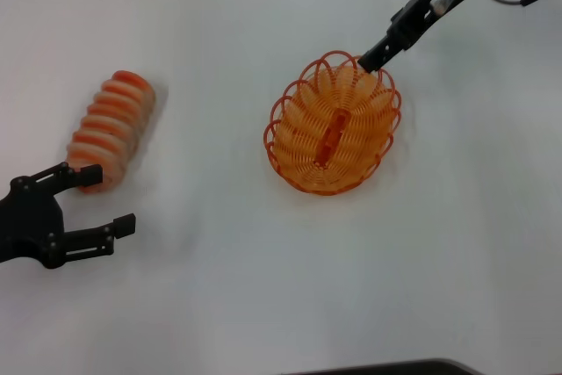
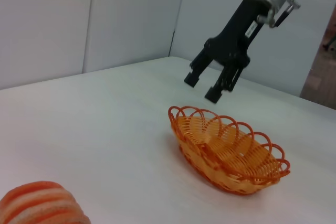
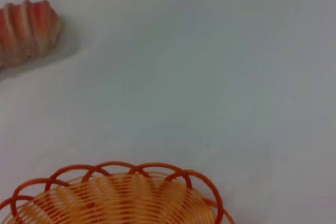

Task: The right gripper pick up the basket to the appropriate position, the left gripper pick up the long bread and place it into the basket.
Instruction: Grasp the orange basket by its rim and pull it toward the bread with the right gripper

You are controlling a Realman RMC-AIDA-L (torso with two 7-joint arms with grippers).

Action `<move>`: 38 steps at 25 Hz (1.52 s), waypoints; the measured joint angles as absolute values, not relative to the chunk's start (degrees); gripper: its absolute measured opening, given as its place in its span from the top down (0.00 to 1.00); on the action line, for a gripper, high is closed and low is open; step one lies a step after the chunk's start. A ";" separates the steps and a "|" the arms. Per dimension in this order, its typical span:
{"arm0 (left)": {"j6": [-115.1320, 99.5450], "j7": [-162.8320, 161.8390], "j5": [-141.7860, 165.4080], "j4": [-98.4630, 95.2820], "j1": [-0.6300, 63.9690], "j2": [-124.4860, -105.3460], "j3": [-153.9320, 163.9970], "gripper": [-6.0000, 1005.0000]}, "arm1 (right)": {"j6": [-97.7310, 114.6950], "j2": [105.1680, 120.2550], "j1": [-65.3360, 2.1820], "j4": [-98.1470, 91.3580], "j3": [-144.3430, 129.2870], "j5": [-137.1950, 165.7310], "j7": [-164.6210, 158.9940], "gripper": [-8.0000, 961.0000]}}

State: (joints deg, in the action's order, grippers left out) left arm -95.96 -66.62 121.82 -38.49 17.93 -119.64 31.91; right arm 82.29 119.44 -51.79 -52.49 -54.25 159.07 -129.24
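The orange wire basket [image 1: 334, 125] sits on the white table right of centre. My right gripper [image 1: 373, 59] is over its far rim. In the left wrist view the right gripper [image 2: 202, 87] is open and hangs just above the basket [image 2: 226, 150], apart from it. The long bread [image 1: 112, 127], cream with orange-red stripes, lies on the table at the left. My left gripper [image 1: 107, 199] is open at the bread's near end, one fingertip close to the loaf and holding nothing. The bread [image 3: 26, 24] and the basket rim [image 3: 121, 195] also show in the right wrist view.
The white table [image 1: 219, 287] bears only the basket and the bread. A dark edge [image 1: 395, 368] runs along the table's front. Grey wall panels [image 2: 105, 19] stand behind the table in the left wrist view.
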 joint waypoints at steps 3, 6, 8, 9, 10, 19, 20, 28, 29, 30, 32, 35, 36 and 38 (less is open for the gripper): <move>-95.92 -66.62 121.95 -38.43 17.93 -119.68 31.91 0.09 | 79.76 119.53 -51.87 -49.52 -56.95 158.94 -128.85 0.05; -95.81 -66.62 121.97 -38.41 17.93 -119.77 32.08 0.09 | 77.49 119.71 -51.87 -47.26 -58.56 157.98 -128.62 0.06; -95.65 -66.62 121.98 -38.41 17.93 -119.81 32.16 0.09 | 76.14 119.74 -51.89 -45.97 -59.78 157.13 -128.57 0.07; -95.61 -66.62 122.00 -38.40 17.93 -119.83 32.18 0.09 | 75.60 119.75 -51.90 -45.48 -60.33 156.89 -128.57 0.07; -95.57 -66.62 122.04 -38.40 18.02 -119.87 32.18 0.09 | 74.94 119.78 -51.90 -44.96 -61.01 156.70 -128.57 0.08; -95.53 -66.59 122.25 -38.40 18.10 -119.99 32.17 0.09 | 71.25 119.97 -52.33 -42.30 -62.75 155.93 -128.84 0.11; -95.53 -66.58 122.29 -38.40 18.11 -120.01 32.18 0.09 | 71.03 119.97 -52.31 -42.25 -62.76 155.86 -128.83 0.11; -95.53 -66.40 122.33 -38.41 18.11 -120.06 32.02 0.09 | 69.83 119.97 -52.23 -41.67 -64.36 155.53 -129.45 0.11; -95.53 -66.40 122.30 -38.41 18.11 -120.06 32.00 0.09 | 69.50 119.99 -52.13 -41.80 -64.93 155.52 -130.04 0.14; -95.53 -66.39 122.24 -38.40 18.11 -120.06 31.99 0.09 | 68.96 120.08 -51.88 -42.18 -65.41 155.21 -130.73 0.17; -95.51 -66.38 122.21 -38.40 18.11 -120.06 31.99 0.09 | 68.67 120.11 -51.81 -42.22 -65.44 155.10 -130.83 0.23; -95.48 -66.42 122.21 -38.41 18.16 -120.06 31.99 0.09 | 68.18 120.09 -51.77 -41.92 -65.47 154.99 -130.88 0.34; -95.48 -66.45 122.21 -38.40 18.17 -120.06 31.99 0.09 | 68.12 120.06 -51.76 -41.82 -65.52 154.99 -130.90 0.39; -95.46 -66.49 122.26 -38.41 18.18 -120.06 31.97 0.10 | 68.07 120.01 -51.76 -41.73 -65.69 154.99 -130.91 0.48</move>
State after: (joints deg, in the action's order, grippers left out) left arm -95.46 -66.49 122.26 -38.40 18.18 -120.06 31.97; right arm 68.07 120.01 -51.76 -41.73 -65.69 154.99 -130.92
